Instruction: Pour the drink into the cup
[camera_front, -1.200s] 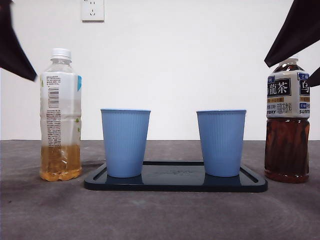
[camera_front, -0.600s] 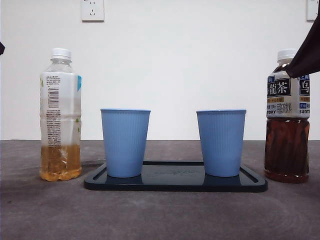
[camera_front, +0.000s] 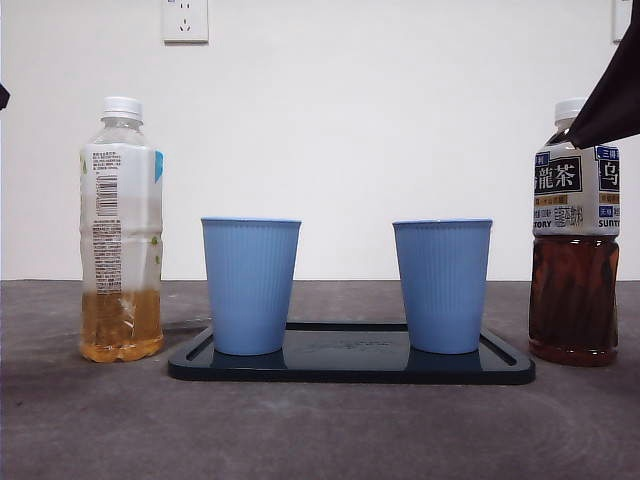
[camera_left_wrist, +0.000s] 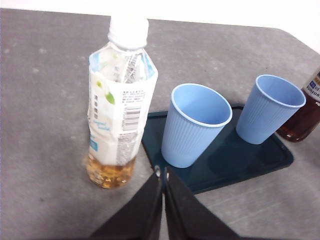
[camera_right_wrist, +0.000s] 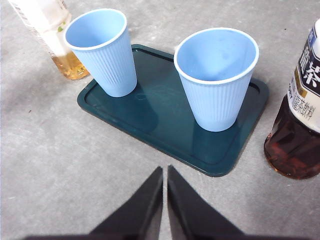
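Both capped bottles, pale tea bottle (camera_front: 121, 230) and dark oolong bottle (camera_front: 574, 235), flank the tray (camera_front: 350, 366) at mid-desk; the left pincer (camera_left_wrist: 161, 175) and right pincer (camera_right_wrist: 165, 172), jaws together, hang well clear of either light cup (camera_front: 250, 285).

Two pale blue cups, the left cup (camera_front: 250, 285) and the right cup (camera_front: 442, 285), show fine vertical ribbing and sit on a dark teal tray (camera_front: 350, 365). The light tea bottle (camera_front: 121, 230) has a white cap, clear plastic and a white label with black print, green specks and a blue patch, over amber liquid. The dark tea bottle (camera_front: 575, 235) has a white cap and a white, navy and gold label with white characters, above deep reddish-brown liquid. The table (camera_front: 320, 430) is mottled grey, the wall (camera_front: 380, 120) plain white. The black jaws of the left gripper (camera_left_wrist: 161, 176) and right gripper (camera_right_wrist: 164, 170) are matte.
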